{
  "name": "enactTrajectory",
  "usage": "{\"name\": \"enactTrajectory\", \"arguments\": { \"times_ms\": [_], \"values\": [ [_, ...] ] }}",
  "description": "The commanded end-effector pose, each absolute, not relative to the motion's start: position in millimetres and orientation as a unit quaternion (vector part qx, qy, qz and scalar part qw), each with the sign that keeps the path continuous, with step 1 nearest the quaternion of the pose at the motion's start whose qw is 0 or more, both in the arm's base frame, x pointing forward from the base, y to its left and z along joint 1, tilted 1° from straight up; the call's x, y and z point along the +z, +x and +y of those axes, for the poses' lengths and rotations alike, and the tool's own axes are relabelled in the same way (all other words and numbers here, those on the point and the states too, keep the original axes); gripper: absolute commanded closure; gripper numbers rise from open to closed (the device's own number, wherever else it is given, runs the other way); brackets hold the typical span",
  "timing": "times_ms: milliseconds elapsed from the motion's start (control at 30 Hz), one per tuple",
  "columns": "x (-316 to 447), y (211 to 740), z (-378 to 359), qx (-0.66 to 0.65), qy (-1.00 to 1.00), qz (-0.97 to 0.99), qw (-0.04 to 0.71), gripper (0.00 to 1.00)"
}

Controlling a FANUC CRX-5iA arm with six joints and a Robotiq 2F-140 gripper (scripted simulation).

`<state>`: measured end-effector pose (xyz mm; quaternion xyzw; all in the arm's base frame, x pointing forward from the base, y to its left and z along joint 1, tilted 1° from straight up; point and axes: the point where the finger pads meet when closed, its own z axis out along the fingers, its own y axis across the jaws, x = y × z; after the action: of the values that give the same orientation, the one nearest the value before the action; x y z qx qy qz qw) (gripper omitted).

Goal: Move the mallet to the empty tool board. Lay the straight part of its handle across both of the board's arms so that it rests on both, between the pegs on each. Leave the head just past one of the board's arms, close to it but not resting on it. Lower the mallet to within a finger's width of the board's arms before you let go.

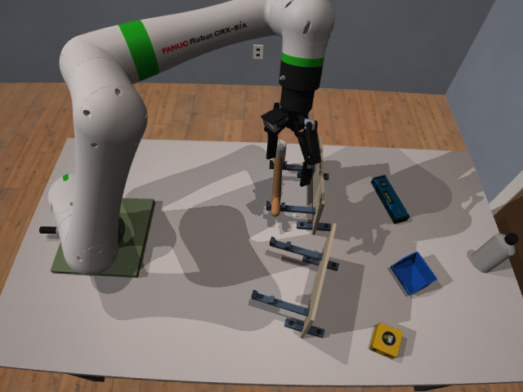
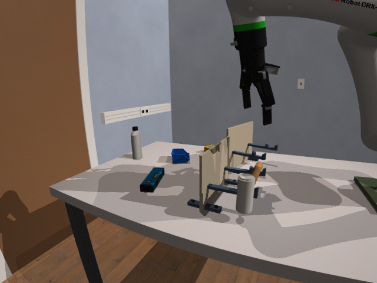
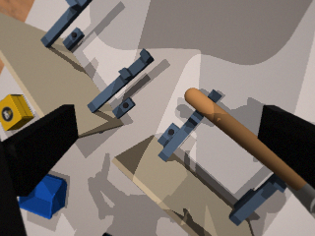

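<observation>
The mallet (image 1: 276,181) (image 2: 245,193) has a brown handle and a pale head. It lies across both blue arms of the farther tool board (image 1: 317,185), and its head sits just past the far arm. It also shows in the wrist view (image 3: 236,133). The empty tool board (image 1: 320,278) stands nearer the front, its two blue arms (image 1: 295,248) (image 1: 274,301) bare; it also shows in the wrist view (image 3: 49,84). My gripper (image 1: 289,167) (image 2: 257,112) hangs well above the mallet, open and empty, with its fingers wide apart (image 3: 164,145).
A blue level (image 1: 389,198), a blue bin (image 1: 413,273) and a yellow box (image 1: 386,340) lie to the right of the boards. A grey bottle (image 1: 493,251) stands at the right edge. The arm's base stands on a green plate (image 1: 105,236) on the left.
</observation>
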<state>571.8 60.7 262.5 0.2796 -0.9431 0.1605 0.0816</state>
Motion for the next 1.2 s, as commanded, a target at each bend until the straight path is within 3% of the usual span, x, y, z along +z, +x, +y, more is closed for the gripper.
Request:
{"name": "enactTrajectory", "arguments": {
  "times_ms": [0, 600, 1167],
  "values": [
    [264, 572, 61, 0.161, 0.279, -0.943, 0.080, 0.00],
    [261, 572, 63, 0.157, 0.288, -0.941, 0.080, 0.00],
    [190, 570, 167, 0.038, 0.585, -0.809, 0.033, 0.00]
  ]
}}
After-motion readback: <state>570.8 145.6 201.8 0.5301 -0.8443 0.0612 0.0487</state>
